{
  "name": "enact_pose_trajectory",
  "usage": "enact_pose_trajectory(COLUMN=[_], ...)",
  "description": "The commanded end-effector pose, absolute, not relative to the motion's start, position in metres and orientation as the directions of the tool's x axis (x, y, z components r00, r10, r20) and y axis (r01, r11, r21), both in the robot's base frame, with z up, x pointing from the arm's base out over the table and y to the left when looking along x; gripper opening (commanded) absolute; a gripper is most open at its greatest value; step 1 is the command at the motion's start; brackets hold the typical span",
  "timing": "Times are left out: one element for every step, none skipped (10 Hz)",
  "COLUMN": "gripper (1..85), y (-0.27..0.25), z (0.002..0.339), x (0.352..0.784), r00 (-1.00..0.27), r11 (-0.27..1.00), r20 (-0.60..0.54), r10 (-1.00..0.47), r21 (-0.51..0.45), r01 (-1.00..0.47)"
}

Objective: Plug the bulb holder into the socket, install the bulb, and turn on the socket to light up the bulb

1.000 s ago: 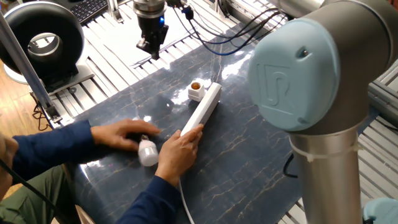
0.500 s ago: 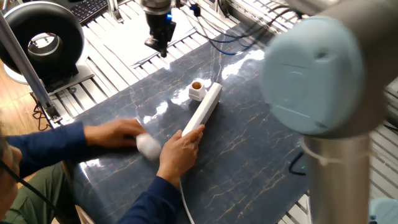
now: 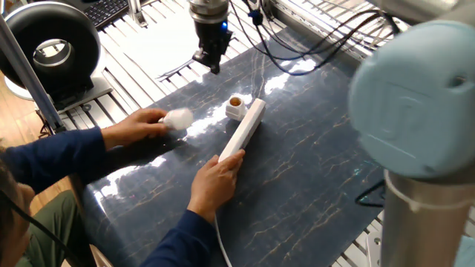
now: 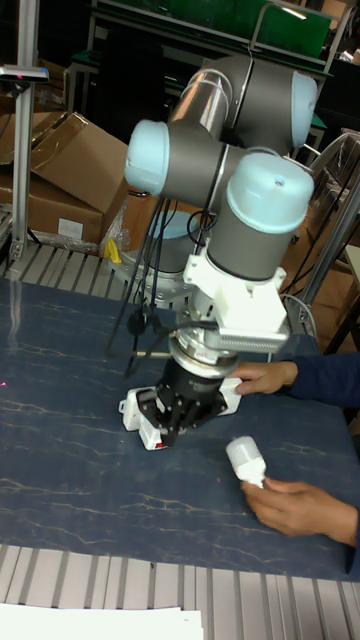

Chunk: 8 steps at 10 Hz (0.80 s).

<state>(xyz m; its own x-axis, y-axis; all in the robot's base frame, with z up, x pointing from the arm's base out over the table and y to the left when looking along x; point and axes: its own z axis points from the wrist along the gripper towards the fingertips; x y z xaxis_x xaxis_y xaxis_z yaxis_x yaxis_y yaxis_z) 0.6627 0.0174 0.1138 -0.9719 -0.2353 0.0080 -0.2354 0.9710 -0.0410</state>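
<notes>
The socket is a long white power strip lying slantwise on the dark marble table. A person's right hand holds its near end. The bulb holder, small and white with an orange opening, sits against the strip's far end. The person's left hand holds the white bulb just left of the holder. My gripper hangs above the table's far edge, behind the holder, closed with nothing in it. In the tall fixed view my gripper covers most of the strip, the holder peeks out beside it, and the bulb is in front.
A black ring-shaped device stands at the far left beyond the table. Black cables trail over the slatted frame behind. The arm's large grey and blue joint fills the right foreground. The person's blue sleeves reach in from the lower left.
My gripper has moved right along the table's far edge. The person's left hand has carried the bulb from the near middle of the table up toward the holder.
</notes>
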Motion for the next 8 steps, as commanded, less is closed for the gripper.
enact_pose_trajectory(gripper=[1.3,1.3,1.3,1.3,1.3,1.3,1.3,1.3], y=[0.025,0.031,0.032,0.032,0.033,0.031,0.033,0.032], z=[0.118,0.113,0.106,0.104,0.107,0.11,0.113,0.114], x=[0.713,0.732,0.738,0.739,0.737,0.735,0.733,0.731], r00=[-0.977,-0.978,-0.978,-0.979,-0.98,-0.98,-0.981,-0.981], r11=[0.975,0.976,0.976,0.977,0.978,0.978,0.979,0.978], r20=[0.015,0.006,-0.004,-0.007,-0.004,-0.004,-0.001,0.003], r10=[-0.215,-0.209,-0.209,-0.204,-0.201,-0.197,-0.192,-0.195], r21=[-0.049,-0.054,-0.064,-0.063,-0.063,-0.069,-0.067,-0.069], r01=[-0.215,-0.209,-0.208,-0.203,-0.2,-0.196,-0.191,-0.194])
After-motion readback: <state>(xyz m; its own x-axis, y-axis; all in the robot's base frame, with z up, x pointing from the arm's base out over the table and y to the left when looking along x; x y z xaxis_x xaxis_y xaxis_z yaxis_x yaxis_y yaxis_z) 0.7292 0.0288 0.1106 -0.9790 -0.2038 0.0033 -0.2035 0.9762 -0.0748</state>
